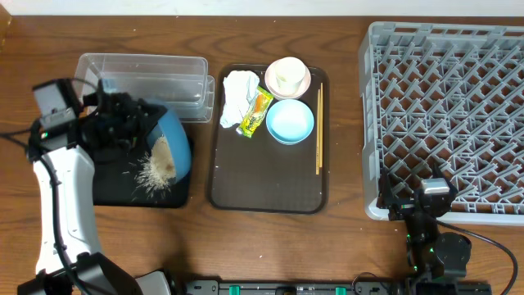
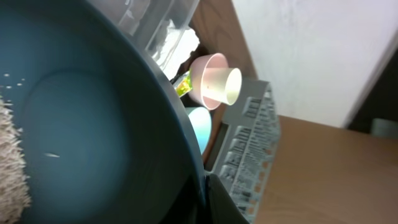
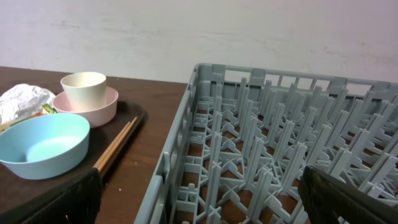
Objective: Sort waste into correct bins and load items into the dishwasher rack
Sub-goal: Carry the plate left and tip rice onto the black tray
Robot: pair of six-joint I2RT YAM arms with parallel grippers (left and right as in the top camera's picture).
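My left gripper (image 1: pixel 123 123) is shut on the rim of the dark-blue plate (image 1: pixel 173 139), holding it tilted over the black tray (image 1: pixel 115 192). White rice crumbs (image 1: pixel 155 170) lie on the plate's low edge and on the tray. In the left wrist view the plate (image 2: pixel 81 124) fills the left side of the frame, with my finger (image 2: pixel 208 193) on its rim. The clear container (image 1: pixel 143 74) stands behind. My right gripper (image 3: pixel 199 199) is open and empty at the front edge of the grey rack (image 1: pixel 446 115).
The brown tray (image 1: pixel 266 184) holds the napkin (image 1: pixel 237 90), the yellow-green wrapper (image 1: pixel 257 113), the white cup (image 1: pixel 285 75) inside the pink bowl (image 1: pixel 304 82), the light-blue bowl (image 1: pixel 290 121) and the chopsticks (image 1: pixel 318 129). The rack reaches the table's right edge.
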